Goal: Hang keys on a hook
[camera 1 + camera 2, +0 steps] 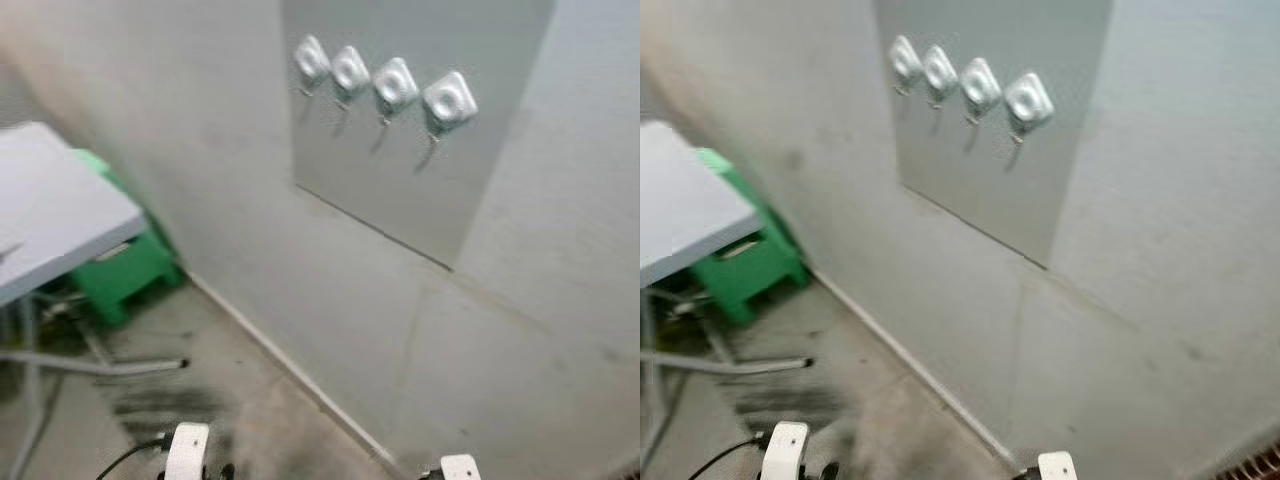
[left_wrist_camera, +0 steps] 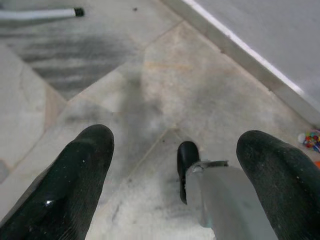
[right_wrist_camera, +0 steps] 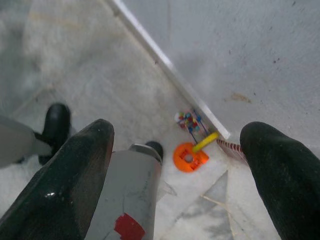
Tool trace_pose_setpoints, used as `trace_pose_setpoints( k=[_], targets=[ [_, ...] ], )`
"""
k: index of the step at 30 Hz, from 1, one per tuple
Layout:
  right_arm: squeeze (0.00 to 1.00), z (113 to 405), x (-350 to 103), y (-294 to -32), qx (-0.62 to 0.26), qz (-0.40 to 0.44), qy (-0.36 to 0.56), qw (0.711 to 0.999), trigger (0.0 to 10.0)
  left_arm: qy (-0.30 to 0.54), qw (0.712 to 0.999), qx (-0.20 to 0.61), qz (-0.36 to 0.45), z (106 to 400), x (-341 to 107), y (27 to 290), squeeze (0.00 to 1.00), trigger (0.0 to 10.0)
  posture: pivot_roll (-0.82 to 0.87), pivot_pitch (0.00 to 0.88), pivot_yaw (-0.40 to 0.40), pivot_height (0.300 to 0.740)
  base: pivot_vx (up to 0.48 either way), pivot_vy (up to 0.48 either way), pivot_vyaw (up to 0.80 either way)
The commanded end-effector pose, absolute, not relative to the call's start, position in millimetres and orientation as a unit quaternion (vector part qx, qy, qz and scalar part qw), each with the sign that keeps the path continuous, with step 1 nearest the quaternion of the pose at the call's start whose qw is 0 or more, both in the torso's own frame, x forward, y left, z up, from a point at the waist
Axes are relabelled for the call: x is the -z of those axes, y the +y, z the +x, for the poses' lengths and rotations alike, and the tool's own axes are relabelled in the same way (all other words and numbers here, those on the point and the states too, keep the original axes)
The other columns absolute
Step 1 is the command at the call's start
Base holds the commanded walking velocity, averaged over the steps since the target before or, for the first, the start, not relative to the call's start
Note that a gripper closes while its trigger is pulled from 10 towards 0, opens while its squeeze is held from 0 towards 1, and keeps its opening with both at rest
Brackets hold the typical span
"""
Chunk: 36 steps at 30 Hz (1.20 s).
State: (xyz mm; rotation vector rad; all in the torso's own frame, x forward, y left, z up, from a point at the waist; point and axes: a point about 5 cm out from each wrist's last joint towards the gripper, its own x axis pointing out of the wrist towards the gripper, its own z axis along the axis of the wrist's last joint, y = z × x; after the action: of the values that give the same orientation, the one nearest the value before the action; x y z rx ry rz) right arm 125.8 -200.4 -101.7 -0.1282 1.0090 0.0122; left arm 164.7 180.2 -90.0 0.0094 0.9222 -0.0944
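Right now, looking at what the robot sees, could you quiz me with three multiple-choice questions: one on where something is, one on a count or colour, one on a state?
1. Where do the keys lie?
A. on the floor by the wall's foot
B. on the grey table
C. on a hook

2. How many hooks are on the wall panel?
A. two
B. four
C. six

3. How does the right gripper stand?
A. shut on the keys
B. open, holding nothing
C. shut on a hook

Answers:
1 A: the right wrist view shows the orange tag and coloured beads on the floor beside the baseboard.
2 B: four white hooks sit in a row.
3 B: its black fingers stand wide apart above the floor.
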Motion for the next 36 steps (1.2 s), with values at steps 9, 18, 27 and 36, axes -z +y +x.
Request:
trace_pose_setpoints(
  k=[9,18,27,36],
  targets=[
    [0.0,130.4,100.6,-199.1,-0.013,-0.064,0.48,0.875,10.0,0.448,0.893,0.044,0.012,164.5,90.0,183.3,0.0,10.0,-0.08,0.0,0.03,0.74,0.0,0.0,0.8],
    [0.0,129.0,100.9,-199.5,-0.017,-0.065,0.481,0.874,10.0,0.45,0.892,0.047,0.013,163.2,90.8,181.6,0.0,10.0,-0.08,0.0,0.027,0.74,0.0,0.0,0.8],
    [0.0,128.0,101.1,-200.1,-0.015,-0.063,0.482,0.874,10.0,0.451,0.891,0.046,0.013,162.5,91.0,181.8,0.0,10.0,-0.07,0.0,0.025,0.74,0.0,0.0,0.8],
    [0.0,129.7,100.4,-200.2,-0.004,-0.042,0.478,0.878,10.0,0.45,0.892,0.041,0.002,163.4,90.7,182.2,0.0,10.0,-0.08,0.0,0.026,0.74,0.0,0.038,0.22]
  ],
)
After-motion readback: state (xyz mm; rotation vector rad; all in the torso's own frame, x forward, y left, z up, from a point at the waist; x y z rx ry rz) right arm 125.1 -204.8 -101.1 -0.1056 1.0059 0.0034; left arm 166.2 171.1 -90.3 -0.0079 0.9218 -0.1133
